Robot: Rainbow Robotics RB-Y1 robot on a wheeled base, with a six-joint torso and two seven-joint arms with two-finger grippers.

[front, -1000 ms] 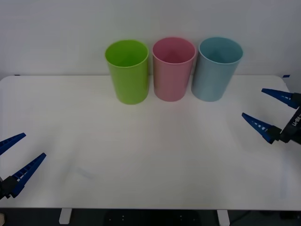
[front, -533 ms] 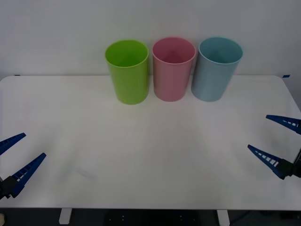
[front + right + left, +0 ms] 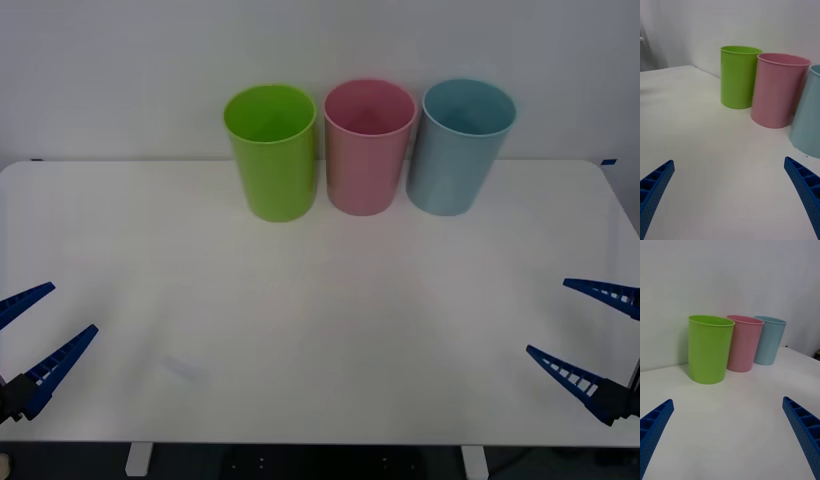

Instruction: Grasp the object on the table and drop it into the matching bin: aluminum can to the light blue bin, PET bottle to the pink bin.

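The aluminum can is out of view; nothing lies on the white table (image 3: 320, 310). At the back stand the light blue bin (image 3: 460, 150) on the right and the pink bin (image 3: 368, 150) in the middle. My right gripper (image 3: 547, 317) hangs open and holds nothing at the table's near right edge, far in front of the light blue bin (image 3: 810, 120) and the pink bin (image 3: 778, 92). My left gripper (image 3: 73, 307) is open and holds nothing at the near left edge. Its wrist view looks across the tabletop at the pink bin (image 3: 742, 345) and light blue bin (image 3: 768, 340).
A lime green bin (image 3: 272, 155) stands left of the pink one, the three in a tight row near the back edge by a white wall. Bare tabletop stretches between the bins and both grippers.
My right gripper has pulled back from the right edge beside the light blue bin toward the near right corner, still open. The left gripper has not moved.
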